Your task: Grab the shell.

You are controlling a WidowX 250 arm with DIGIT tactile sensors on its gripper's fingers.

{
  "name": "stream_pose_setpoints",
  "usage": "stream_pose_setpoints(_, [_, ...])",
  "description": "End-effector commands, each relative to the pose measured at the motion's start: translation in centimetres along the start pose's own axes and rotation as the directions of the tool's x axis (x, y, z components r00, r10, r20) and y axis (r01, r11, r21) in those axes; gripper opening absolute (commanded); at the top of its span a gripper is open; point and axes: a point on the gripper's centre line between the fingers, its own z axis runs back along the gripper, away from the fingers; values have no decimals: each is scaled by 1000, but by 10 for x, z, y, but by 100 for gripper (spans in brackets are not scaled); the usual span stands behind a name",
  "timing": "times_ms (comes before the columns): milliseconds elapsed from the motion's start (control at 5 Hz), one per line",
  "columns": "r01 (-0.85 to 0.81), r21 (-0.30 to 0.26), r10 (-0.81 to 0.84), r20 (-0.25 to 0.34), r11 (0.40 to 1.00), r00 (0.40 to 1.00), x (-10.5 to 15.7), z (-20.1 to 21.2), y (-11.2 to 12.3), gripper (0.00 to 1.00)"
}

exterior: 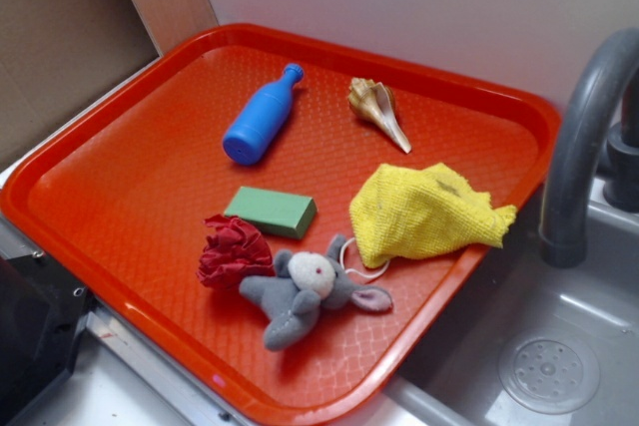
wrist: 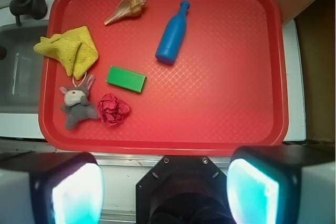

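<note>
The shell (exterior: 377,109) is tan and cream with a long pale point. It lies on the red tray (exterior: 150,147) near the far rim, to the right of the blue bottle (exterior: 262,117). In the wrist view the shell (wrist: 127,9) shows at the upper left of the tray (wrist: 226,93), far from my gripper (wrist: 165,188). The gripper hangs high over the tray's near edge. It is open, its fingers (wrist: 76,195) set wide apart with nothing between them. The exterior view does not show the gripper.
Also on the tray are a green block (exterior: 271,211), a yellow cloth (exterior: 424,212), a red crumpled ball (exterior: 234,250) and a grey plush animal (exterior: 305,289). A grey faucet (exterior: 584,127) and sink (exterior: 549,346) stand to the right. A wall runs behind.
</note>
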Motion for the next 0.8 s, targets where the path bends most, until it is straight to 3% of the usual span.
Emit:
stream_pose_setpoints(0, [0, 0, 0, 0, 1000, 1000, 0, 0, 0, 100])
stream_pose_setpoints(200, [-34, -17, 33, -79, 999, 996, 21, -4, -22, 100])
stream_pose_setpoints(400, [-60, -78, 58, -30, 995, 998, 39, -10, -48, 100])
stream_pose_setpoints(600, [-225, -102, 231, 55, 969, 971, 60, -24, -72, 100])
